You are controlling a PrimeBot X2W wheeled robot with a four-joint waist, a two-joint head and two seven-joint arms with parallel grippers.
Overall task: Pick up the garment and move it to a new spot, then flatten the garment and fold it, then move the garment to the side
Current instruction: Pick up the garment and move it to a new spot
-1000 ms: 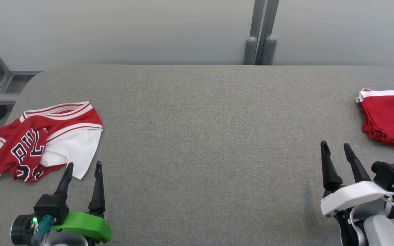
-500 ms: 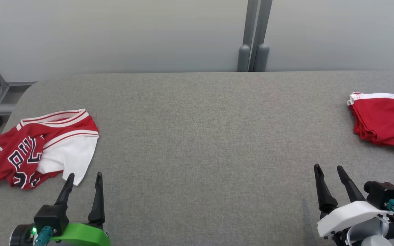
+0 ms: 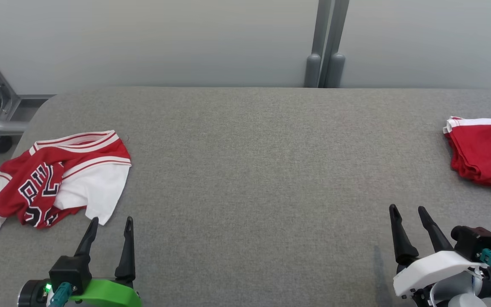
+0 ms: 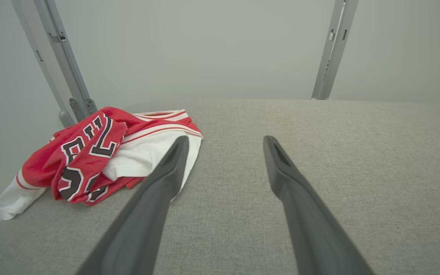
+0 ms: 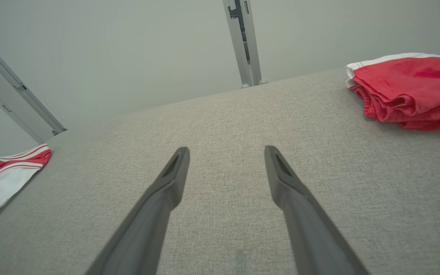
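Jersey lies crumpled at the table's left edge, untouched. The left gripper stands just beside it with jaws spread, probably for picking. The right gripper is spread too, empty.

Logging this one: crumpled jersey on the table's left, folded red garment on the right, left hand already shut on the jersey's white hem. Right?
No grip yet: the left wrist view shows the left hand open, fingers apart with nothing between them, close beside the jersey. The rest holds: crumpled jersey on the table's left, folded red garment on the right.
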